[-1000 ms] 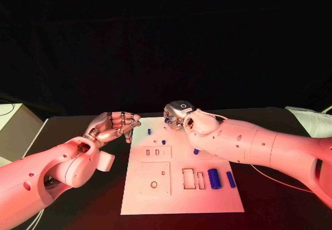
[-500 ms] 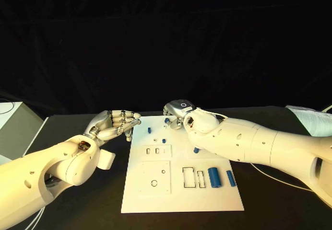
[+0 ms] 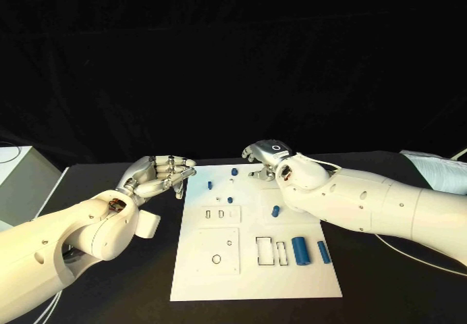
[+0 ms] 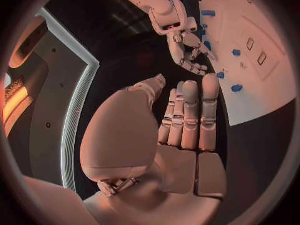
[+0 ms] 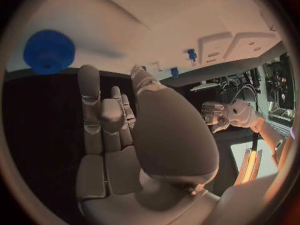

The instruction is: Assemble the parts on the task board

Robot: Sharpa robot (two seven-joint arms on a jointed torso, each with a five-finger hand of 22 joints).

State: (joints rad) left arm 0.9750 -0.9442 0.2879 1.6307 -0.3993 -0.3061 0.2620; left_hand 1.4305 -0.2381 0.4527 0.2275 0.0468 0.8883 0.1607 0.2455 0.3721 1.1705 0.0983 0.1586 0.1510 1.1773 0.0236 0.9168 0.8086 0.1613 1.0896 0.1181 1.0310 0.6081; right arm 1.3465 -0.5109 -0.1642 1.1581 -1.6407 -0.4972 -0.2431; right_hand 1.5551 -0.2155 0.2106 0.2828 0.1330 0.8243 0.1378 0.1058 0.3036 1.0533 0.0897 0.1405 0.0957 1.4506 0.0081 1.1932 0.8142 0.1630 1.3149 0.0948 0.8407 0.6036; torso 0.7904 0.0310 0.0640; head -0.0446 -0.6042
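A black tabletop (image 3: 117,297) lay under everything — a pale box (image 3: 19,177) stood at its far left edge, and a white cloth (image 3: 436,167) lay at the right.

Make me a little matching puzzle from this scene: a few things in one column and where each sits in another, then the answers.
Things:
1. left robot hand
2. right robot hand
3. two long blue cylinders
4. task board

Places:
A. lying side by side on the board's right part, near the robot
B. over the board's far edge
C. flat in the middle of the black table
D. just off the board's far left corner, over the table

Pairs: 1-D, 2-B, 3-A, 4-C
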